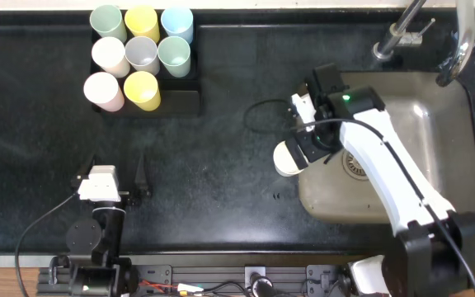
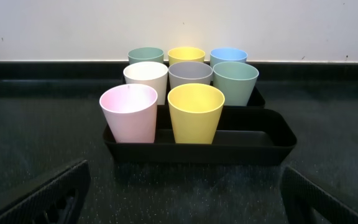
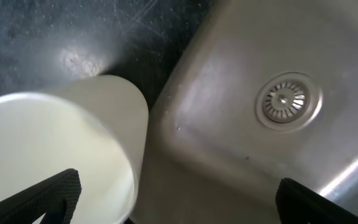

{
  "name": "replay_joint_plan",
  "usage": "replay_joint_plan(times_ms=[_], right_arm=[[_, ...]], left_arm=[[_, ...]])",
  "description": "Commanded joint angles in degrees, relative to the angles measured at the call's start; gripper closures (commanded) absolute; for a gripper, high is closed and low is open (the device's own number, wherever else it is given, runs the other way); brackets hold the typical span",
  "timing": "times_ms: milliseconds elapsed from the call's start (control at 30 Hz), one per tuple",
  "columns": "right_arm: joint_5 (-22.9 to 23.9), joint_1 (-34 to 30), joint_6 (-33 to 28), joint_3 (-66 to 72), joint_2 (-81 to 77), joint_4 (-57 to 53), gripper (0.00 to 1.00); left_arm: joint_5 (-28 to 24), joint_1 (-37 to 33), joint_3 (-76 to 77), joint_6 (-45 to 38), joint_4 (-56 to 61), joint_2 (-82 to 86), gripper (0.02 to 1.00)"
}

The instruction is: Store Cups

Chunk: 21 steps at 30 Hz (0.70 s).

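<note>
Cream plastic cup [image 1: 287, 158] is resting at the sink's [image 1: 423, 124] left rim, just beside the right gripper [image 1: 302, 148], whose jaws are standing apart. It is looking light, stiff and slick; pinching its rim wall seems safest.

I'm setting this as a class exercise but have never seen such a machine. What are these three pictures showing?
Two robot arms work at a black counter. One picture looks down from overhead; the other two come from a camera on each arm's wrist. Eight coloured cups stand in a black tray. The left gripper, open and empty, faces that tray. The right gripper, also open, is at a cream cup by the edge of the sink; it has not closed on it.
</note>
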<state>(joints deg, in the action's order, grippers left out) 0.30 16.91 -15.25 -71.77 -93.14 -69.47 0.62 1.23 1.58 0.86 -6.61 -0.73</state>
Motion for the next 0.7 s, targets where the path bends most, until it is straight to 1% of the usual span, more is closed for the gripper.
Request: replay_joint_plan(times_ms=[33, 467, 500, 567, 633, 700], right_arm=[[-1.7, -0.07, -0.02, 0.39, -1.25, 1.2, 0.003], [-1.81, -0.07, -0.04, 0.39, -2.19, 2.05, 0.009], [-1.81, -0.07, -0.02, 0.39, -2.19, 2.19, 0.148], [-1.81, -0.07, 0.02, 0.39, -2.19, 2.43, 0.584], [-1.79, -0.07, 0.02, 0.39, -2.21, 2.62, 0.956], [-1.81, -0.04, 0.04, 0.44, -2.23, 2.97, 0.956]], left_arm=[[-0.57, -0.33, -0.26, -1.07, 0.07, 0.57, 0.02], [-0.57, -0.33, -0.26, -1.07, 0.09, 0.57, 0.018], [-0.57, -0.33, -0.26, -1.07, 0.07, 0.57, 0.018], [-0.57, -0.33, -0.26, -1.09, 0.07, 0.57, 0.018], [-0.57, -0.33, -0.26, -1.07, 0.07, 0.57, 0.018], [-0.57, -0.33, -0.26, -1.07, 0.07, 0.57, 0.018]])
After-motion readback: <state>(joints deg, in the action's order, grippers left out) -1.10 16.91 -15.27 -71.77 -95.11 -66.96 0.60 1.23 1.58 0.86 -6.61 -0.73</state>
